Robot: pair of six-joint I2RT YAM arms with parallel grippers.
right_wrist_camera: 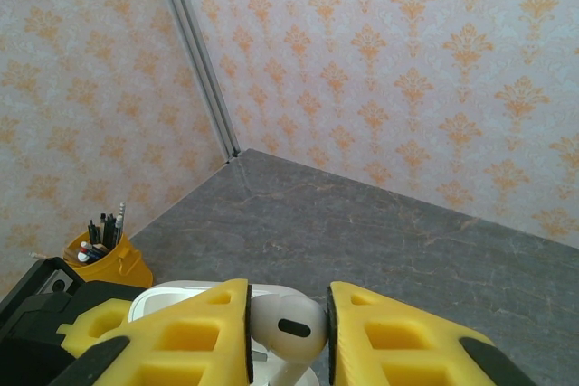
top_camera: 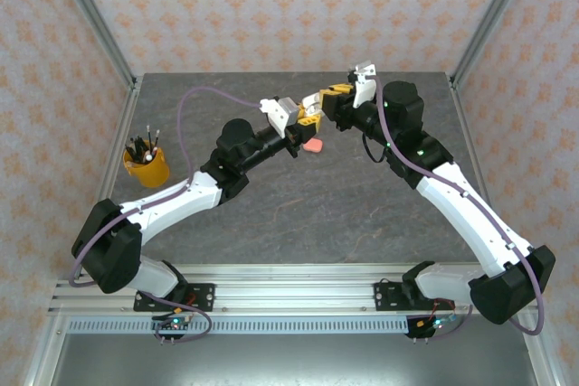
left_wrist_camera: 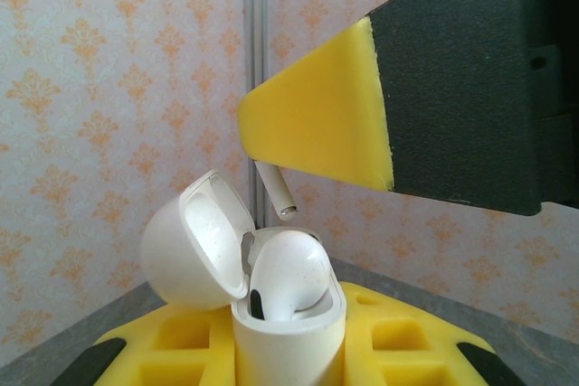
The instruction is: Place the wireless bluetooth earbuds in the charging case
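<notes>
In the left wrist view, a white charging case (left_wrist_camera: 288, 341) stands upright with its lid (left_wrist_camera: 194, 246) flipped open to the left. My left gripper (left_wrist_camera: 289, 363) is shut on the case's body. One white earbud (left_wrist_camera: 289, 276) sits in the case. Just above it, the stem of a second white earbud (left_wrist_camera: 276, 192) pokes down from my right gripper's yellow fingers (left_wrist_camera: 317, 128). In the right wrist view, my right gripper (right_wrist_camera: 288, 332) is shut on that earbud's head (right_wrist_camera: 288, 324), over the case (right_wrist_camera: 176, 294). From the top camera, both grippers, left (top_camera: 303, 115) and right (top_camera: 333, 95), meet above the table's far middle.
A small salmon-pink object (top_camera: 313, 145) lies on the grey table (top_camera: 298, 205) under the grippers. A yellow cup of pens (top_camera: 146, 165) stands at the left, also in the right wrist view (right_wrist_camera: 104, 258). Wallpapered walls and metal posts (left_wrist_camera: 256, 61) enclose the table.
</notes>
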